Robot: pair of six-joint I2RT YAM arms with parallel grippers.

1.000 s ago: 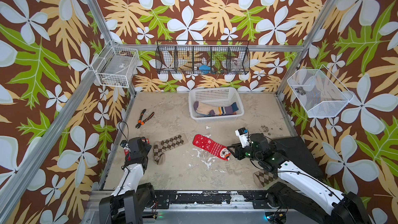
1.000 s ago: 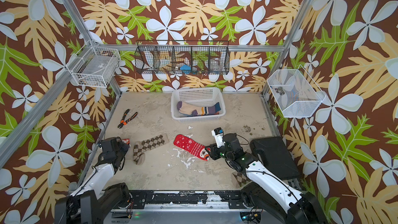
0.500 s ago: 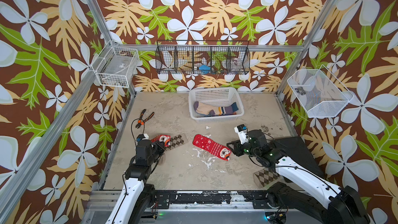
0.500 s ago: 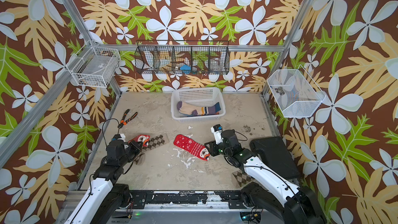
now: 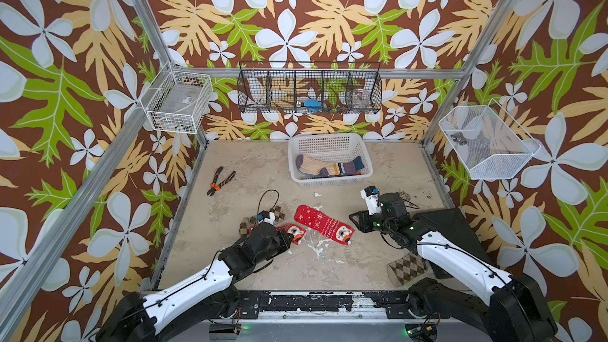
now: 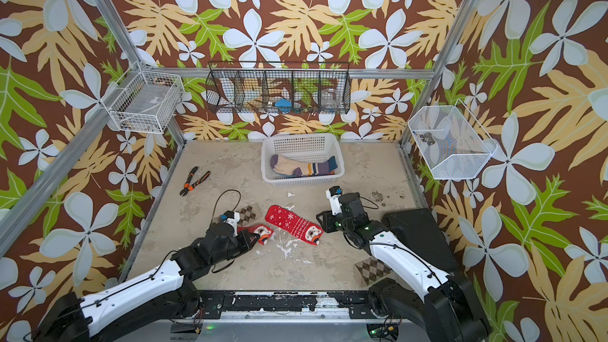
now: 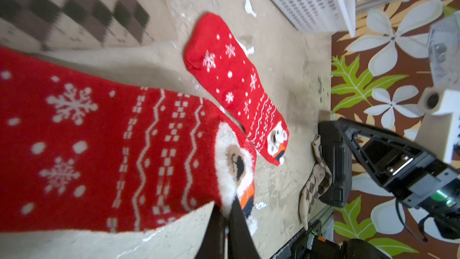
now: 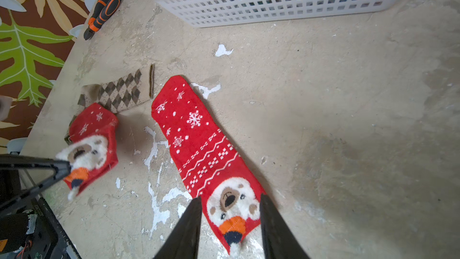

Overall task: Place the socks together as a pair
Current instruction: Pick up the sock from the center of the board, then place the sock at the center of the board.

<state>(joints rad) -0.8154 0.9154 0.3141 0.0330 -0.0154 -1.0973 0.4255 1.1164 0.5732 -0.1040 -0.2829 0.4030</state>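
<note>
Brown argyle sock (image 5: 408,268) sat alone at lower right, so that pair wasn't done. Left gripper (image 7: 227,216) was clamped on a red snowflake sock (image 7: 99,145), toe raised, just beside the flat red sock (image 5: 324,225) mid-frame. Right gripper (image 8: 230,203) was spread either side of that one's bear toe. Reds looked nearly paired. Second argyle sock (image 5: 279,213) lay behind. Cream sock (image 5: 309,165) and blue-striped sock (image 5: 347,168) were in the white basket (image 5: 329,138) up top.

The scuffed worktop (image 5: 355,268) bears a flat red sock (image 5: 324,225) just before the right gripper (image 5: 354,223), a basket (image 5: 329,136) beyond, and pliers (image 5: 220,180) farther off.
</note>
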